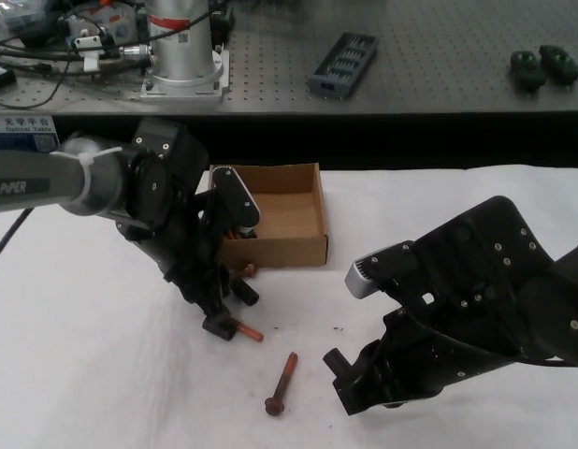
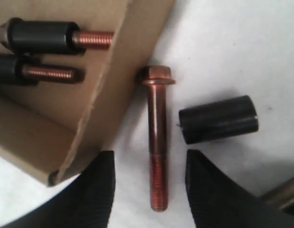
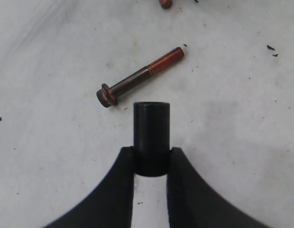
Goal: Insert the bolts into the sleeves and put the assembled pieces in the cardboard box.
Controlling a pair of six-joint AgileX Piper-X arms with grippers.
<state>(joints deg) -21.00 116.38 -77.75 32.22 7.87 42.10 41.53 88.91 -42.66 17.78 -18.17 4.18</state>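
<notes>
Loose bolt on cloth, near cardboard box

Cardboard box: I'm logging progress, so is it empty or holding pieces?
Holding pieces: two assembled pieces lie inside the cardboard box, side by side, their threaded ends poking out.

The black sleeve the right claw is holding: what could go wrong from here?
The right gripper pinches the held sleeve only at one end, so it might twist or slip during insertion. The left gripper stands open around a bolt, with the cardboard box wall on one side and a loose sleeve on the other; closing could bump either.
</notes>
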